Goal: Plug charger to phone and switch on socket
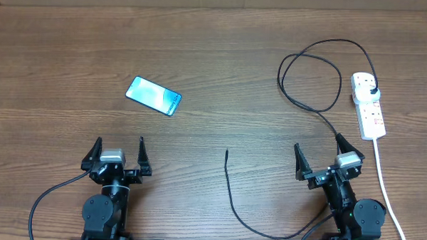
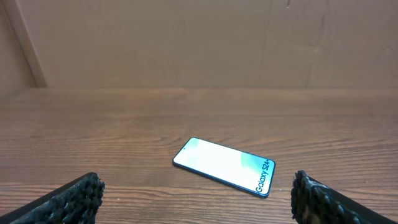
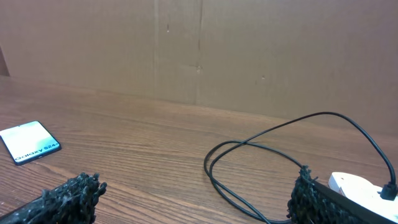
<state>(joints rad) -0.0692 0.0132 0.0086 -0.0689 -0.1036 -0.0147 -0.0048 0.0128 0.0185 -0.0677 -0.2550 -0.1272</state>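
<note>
The phone [image 1: 154, 96] lies flat on the table left of centre, blue-teal screen up; it also shows in the left wrist view [image 2: 225, 165] and in the right wrist view [image 3: 29, 142]. The white socket [image 1: 368, 105] lies at the right, with the charger's black plug head [image 1: 372, 91] in it. The charger cable [image 1: 308, 73] loops on the table and runs down under the right arm; its small plug tip [image 1: 227, 152] lies free at the centre front. The loop shows in the right wrist view [image 3: 261, 155]. My left gripper [image 1: 117, 154] and right gripper [image 1: 317, 156] are both open and empty near the front edge.
The socket's thick white cord [image 1: 385, 190] runs down the right side past the right arm. A brown cardboard wall [image 2: 199, 43] stands behind the table's far edge.
</note>
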